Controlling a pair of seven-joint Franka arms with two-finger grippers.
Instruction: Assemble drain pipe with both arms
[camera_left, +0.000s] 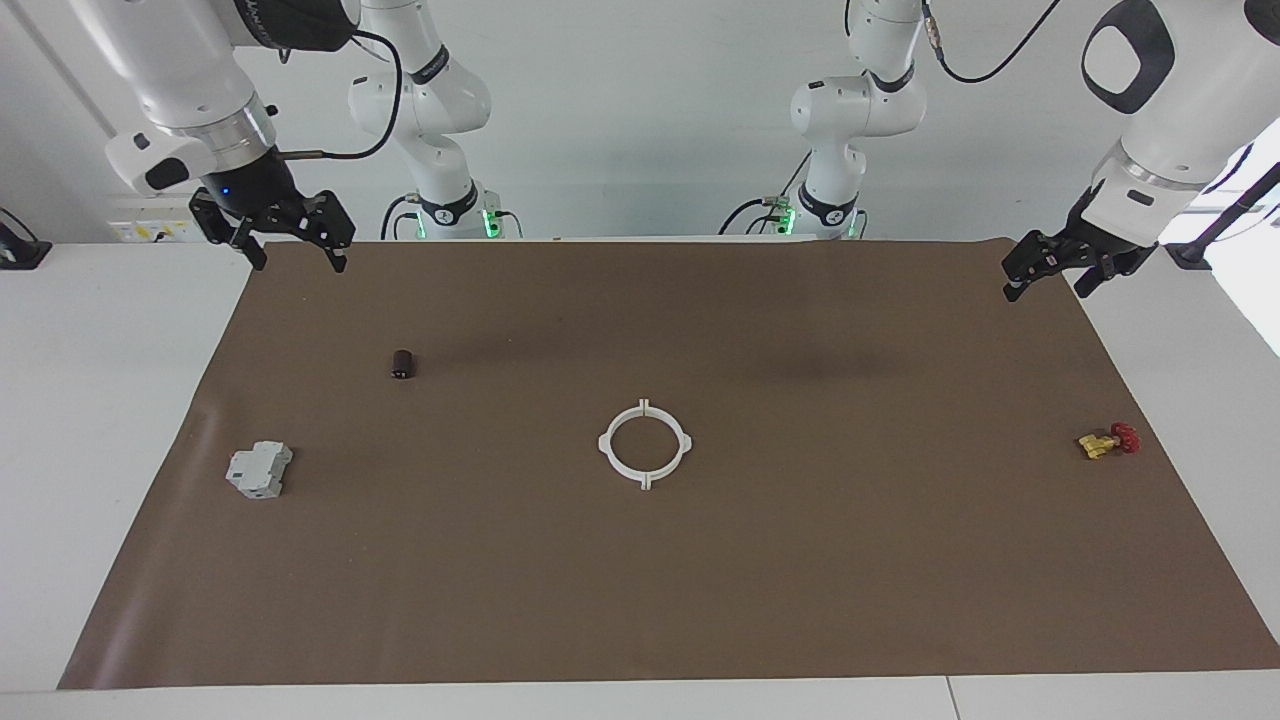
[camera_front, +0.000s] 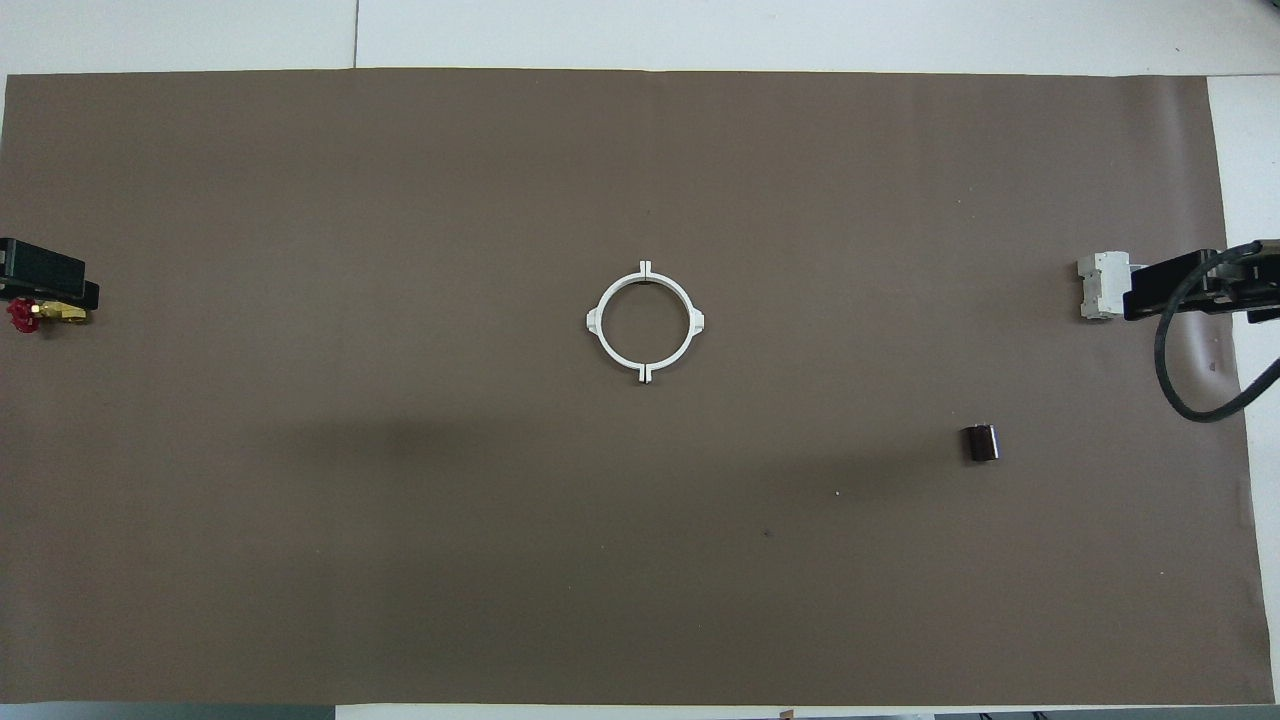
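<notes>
The drain pipe (camera_left: 606, 443) lies flat in the middle of the brown mat as a closed white ring (camera_front: 597, 322) with four outward tabs, its two halves meeting. Nothing touches it. My right gripper (camera_left: 300, 262) hangs raised over the middle of the mat's edge at the right arm's end, open and holding nothing. My left gripper (camera_left: 1047, 290) hangs raised over the middle of the mat's edge at the left arm's end, also open and holding nothing. In the overhead view the left gripper (camera_front: 45, 278) and the right gripper (camera_front: 1190, 290) show only at the side edges.
A grey boxy block (camera_left: 259, 470) lies toward the right arm's end. A small dark cylinder (camera_left: 403, 364) sits nearer to the robots than it. A yellow-and-red valve (camera_left: 1106, 441) lies at the left arm's end. The brown mat (camera_left: 640, 600) covers most of the white table.
</notes>
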